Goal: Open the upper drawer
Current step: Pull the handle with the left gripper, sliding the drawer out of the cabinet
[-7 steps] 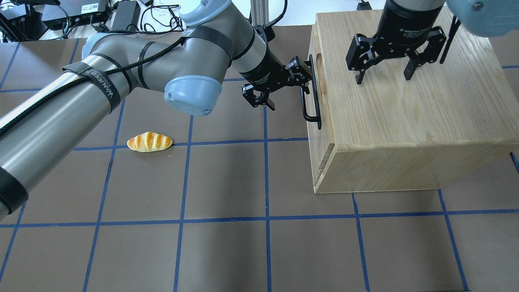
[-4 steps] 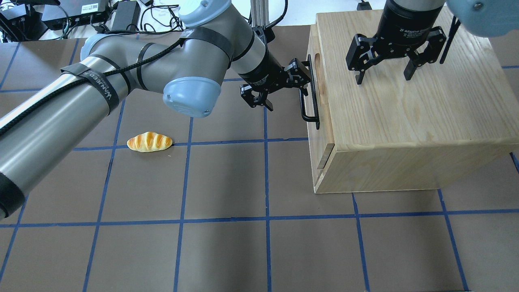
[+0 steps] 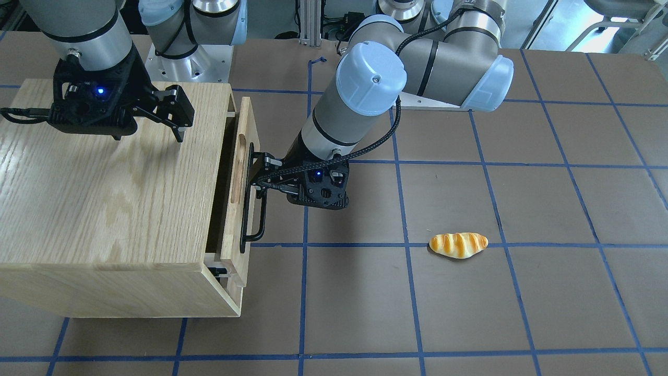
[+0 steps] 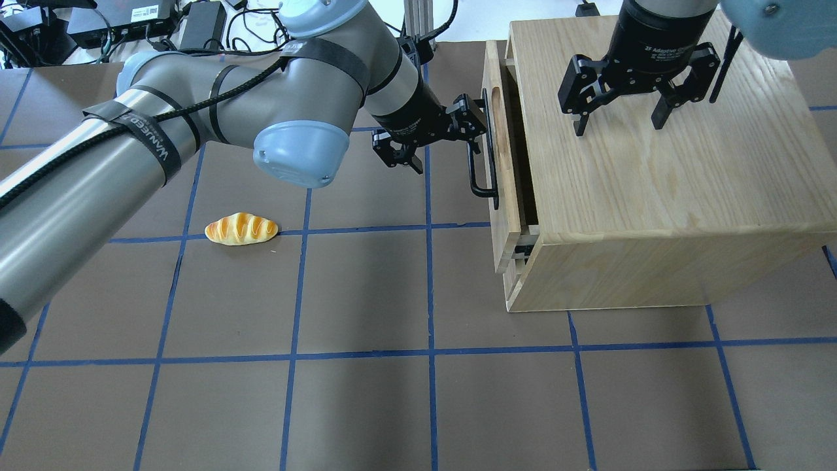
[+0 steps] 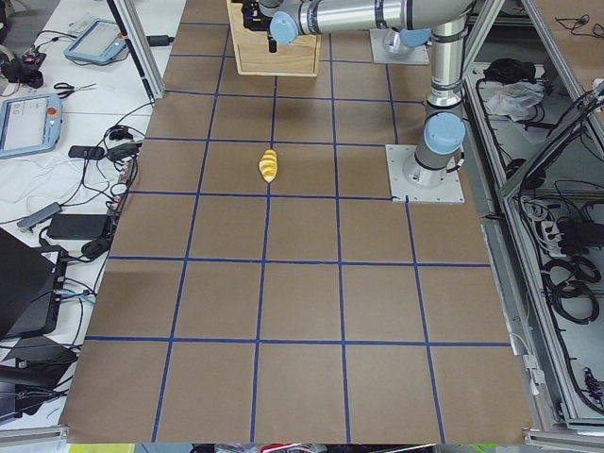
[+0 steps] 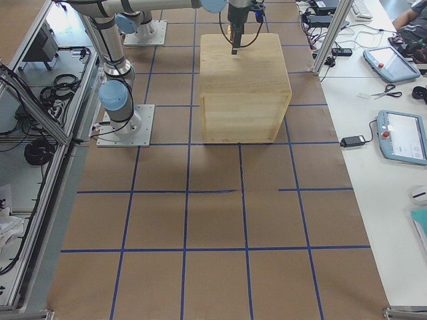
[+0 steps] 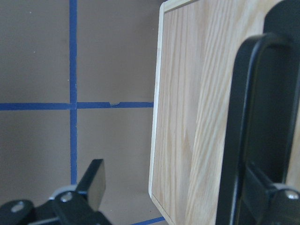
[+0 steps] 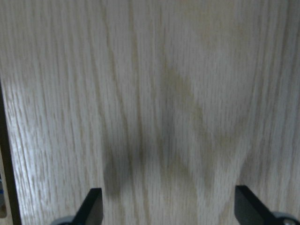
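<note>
The upper drawer [image 4: 502, 196] is a light oak front with an oblong groove and a long black bar handle [image 4: 482, 171]. It stands a few centimetres out of the oak cabinet [image 4: 654, 190], with a dark gap behind its front [image 3: 241, 156]. My left gripper [image 4: 450, 149] is open, with one finger [image 7: 265, 187] hooked behind the handle [image 7: 253, 117] and the other finger [image 7: 93, 180] out over the mat. It also shows in the front view [image 3: 259, 180]. My right gripper [image 4: 619, 121] is open and empty, fingertips just above the cabinet top [image 8: 164, 93].
A toy bread roll [image 4: 242, 229] lies on the brown mat left of the cabinet, also in the front view [image 3: 458, 244]. The plain lower panel [image 3: 236, 297] below the drawer is flush with the cabinet. Cables and boxes lie beyond the mat's far left edge [image 4: 131, 26].
The drawer has slid out of the cabinet, from flush to a visible gap. My left gripper has moved leftward away from the cabinet with the handle. The right gripper has not moved.
</note>
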### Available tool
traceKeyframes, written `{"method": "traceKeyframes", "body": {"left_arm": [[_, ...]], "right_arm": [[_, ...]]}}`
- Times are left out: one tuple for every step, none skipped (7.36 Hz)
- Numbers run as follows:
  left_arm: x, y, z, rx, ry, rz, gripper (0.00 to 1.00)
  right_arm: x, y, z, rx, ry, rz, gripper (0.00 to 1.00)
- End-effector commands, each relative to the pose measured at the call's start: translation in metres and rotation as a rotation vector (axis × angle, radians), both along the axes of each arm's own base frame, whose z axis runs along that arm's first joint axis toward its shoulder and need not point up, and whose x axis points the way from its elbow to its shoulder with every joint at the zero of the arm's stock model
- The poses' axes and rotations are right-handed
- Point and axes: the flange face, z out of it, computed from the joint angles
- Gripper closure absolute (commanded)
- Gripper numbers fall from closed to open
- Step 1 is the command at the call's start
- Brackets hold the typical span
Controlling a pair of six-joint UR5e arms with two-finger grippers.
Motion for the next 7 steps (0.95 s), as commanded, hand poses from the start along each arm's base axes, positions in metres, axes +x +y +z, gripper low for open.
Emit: {"method": "traceKeyframes", "body": {"left_arm": [[0.004,0.0,0.001,-0.018,-0.026,-0.018,0.0],[0.006,0.001,-0.005,-0.015,-0.043,-0.025,0.0],[0.008,0.004,-0.008,-0.01,-0.045,-0.028,0.0],[0.016,0.001,-0.007,-0.011,-0.043,-0.017,0.0],[0.026,-0.002,-0.002,-0.028,-0.044,-0.028,0.0],[0.033,-0.001,0.001,-0.016,-0.048,-0.028,0.0],[0.036,0.0,0.003,-0.01,-0.054,-0.042,0.0]], "right_arm": [[0.0,0.0,0.0,0.0,0.0,0.001,0.0],[0.0,0.0,0.0,0.0,0.0,-0.002,0.0],[0.0,0.0,0.0,0.0,0.0,0.0,0.0],[0.0,0.0,0.0,0.0,0.0,0.0,0.0],[0.0,0.0,0.0,0.0,0.0,0.001,0.0],[0.0,0.0,-0.001,0.001,0.0,0.001,0.0],[0.0,0.0,0.0,0.0,0.0,0.001,0.0]]}}
